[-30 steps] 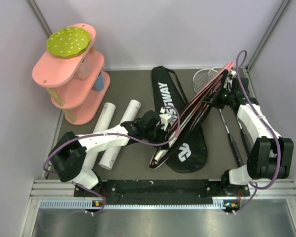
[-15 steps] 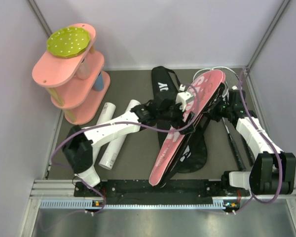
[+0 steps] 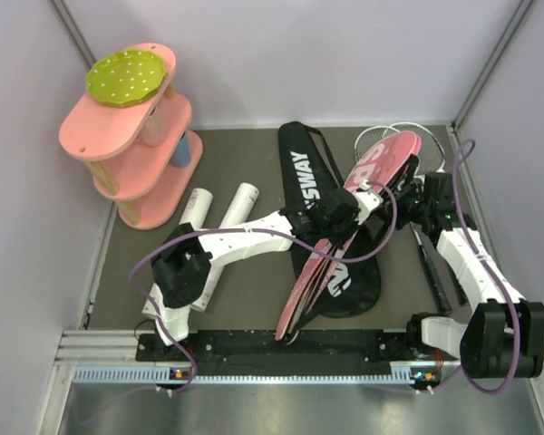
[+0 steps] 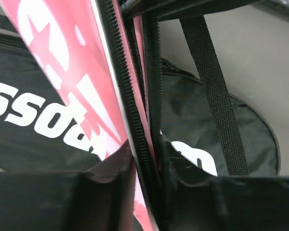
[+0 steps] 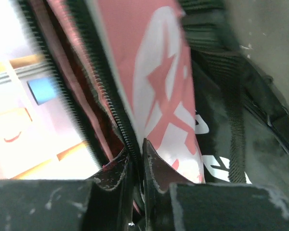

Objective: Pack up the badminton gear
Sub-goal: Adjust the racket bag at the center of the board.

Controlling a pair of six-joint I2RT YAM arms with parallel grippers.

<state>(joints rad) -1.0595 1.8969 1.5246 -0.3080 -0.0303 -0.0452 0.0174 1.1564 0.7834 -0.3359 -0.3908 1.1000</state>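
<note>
The right jaws were clenched on the zipped edge of the pink bag, near its wide end; the left jaws had the same edge between them, lower along it, and the cloth pressed on both sides, so they seemed to be grasping it. The pink bag was held up above a separate black bag, which lay flat on the table below both jaws. The long axis of the pink bag ran slantwise, from beyond the right jaws down past the left jaws toward the arm bases. The rackets lay just behind and beside the right jaws, outside the open mouth, so the right arm was probably the nearer one to feed them in. The tubes lay well apart, to the left of the left jaws.
</note>
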